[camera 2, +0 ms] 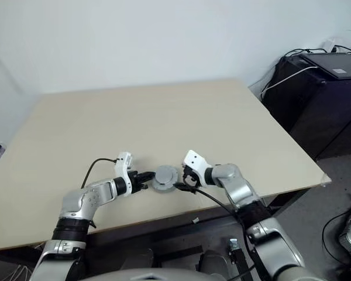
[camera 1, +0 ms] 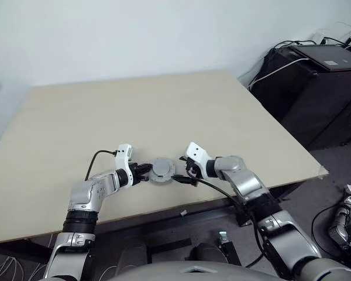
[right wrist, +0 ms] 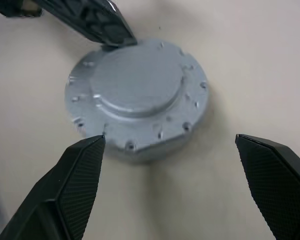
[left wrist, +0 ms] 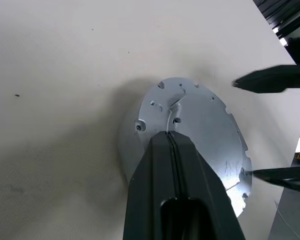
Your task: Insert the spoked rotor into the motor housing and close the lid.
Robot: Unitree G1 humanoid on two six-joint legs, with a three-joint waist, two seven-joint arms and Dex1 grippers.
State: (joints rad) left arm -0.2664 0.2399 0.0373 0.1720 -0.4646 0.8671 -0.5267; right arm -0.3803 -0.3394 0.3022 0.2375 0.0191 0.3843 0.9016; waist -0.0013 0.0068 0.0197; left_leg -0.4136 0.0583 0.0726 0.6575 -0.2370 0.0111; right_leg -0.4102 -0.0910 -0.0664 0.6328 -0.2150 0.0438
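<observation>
Looking down at your table point(camera 1: 164, 105), you've got the lid point(camera 1: 162, 169) sitting flat near the front edge, smooth grey face up with the raised centre showing, right between the two arms. From the right wrist view it looks like a closed puck, small screw holes dotted around its rim. If the motor housing and spoked rotor are under there, you can't see them, so I can't tell.

Your left gripper point(camera 1: 148, 171) comes in from the left side, its two black fingers point(left wrist: 176, 170) pressed tight together with no gap between them. The tips rest on top of the lid near its edge, not clamped around anything.

Your right gripper point(right wrist: 170, 145) is on the opposite side of the lid, jaws spread wide apart. One finger point(right wrist: 82, 165) sits just beside the lid's rim, the other is well off to the side over bare tabletop, so nothing is gripped.

Past the table's right edge you've got a black cabinet point(camera 1: 316, 88) with cables draped over it.
</observation>
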